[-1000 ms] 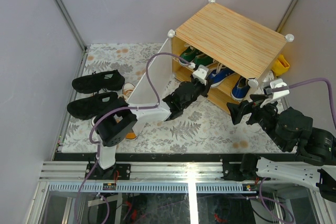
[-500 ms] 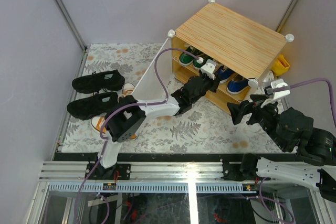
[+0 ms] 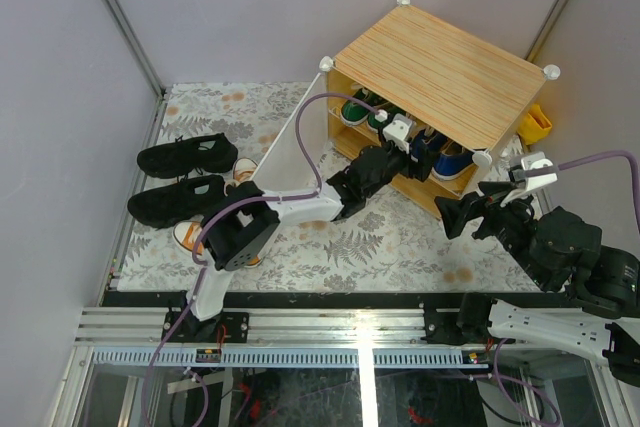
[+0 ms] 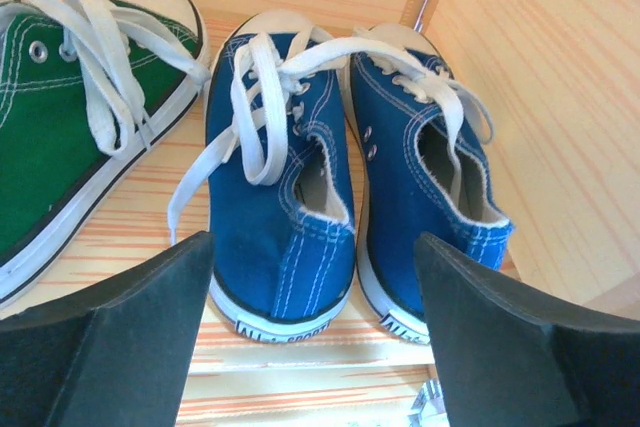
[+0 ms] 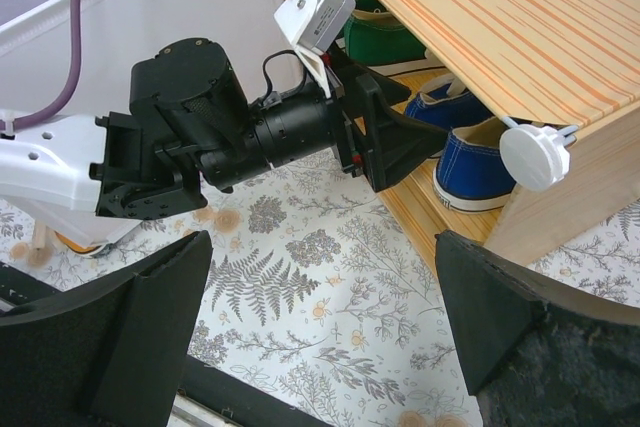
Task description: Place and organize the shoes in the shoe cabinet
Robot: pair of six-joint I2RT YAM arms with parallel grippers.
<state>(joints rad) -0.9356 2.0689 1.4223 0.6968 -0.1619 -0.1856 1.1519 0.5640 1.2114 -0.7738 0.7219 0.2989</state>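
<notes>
Table (image 3: 400, 247): floral-print cover, grey ferns with orange blossoms.

Boxy shoe cabinet with light wood-grain top (image 3: 440, 67) sits at the far right of the table. Its white door panel (image 3: 285, 162) is swung open to the left, and there are round white plastic knobs (image 5: 535, 155) at the corners.

All-black shoes (image 3: 185, 157) lie side by side on the table at far left, well apart from the cabinet.

Green canvas sneakers (image 4: 60, 147) and blue canvas sneakers (image 4: 280, 217) share one wooden shelf, heels at the opening. White laces, white rubber toe caps and soles. The blue pair is just beside the right inner wall. Can't tell which shelf.

An orange sneaker (image 3: 181, 236) is partly hidden by the left arm's base.

Left gripper (image 4: 315, 247): jaws wide apart, empty, at the blue heels.

Right gripper (image 5: 320, 257): jaws apart, empty, over the table in front of the cabinet.

Black print on the blue pair's heel rubber is too small to read.
</notes>
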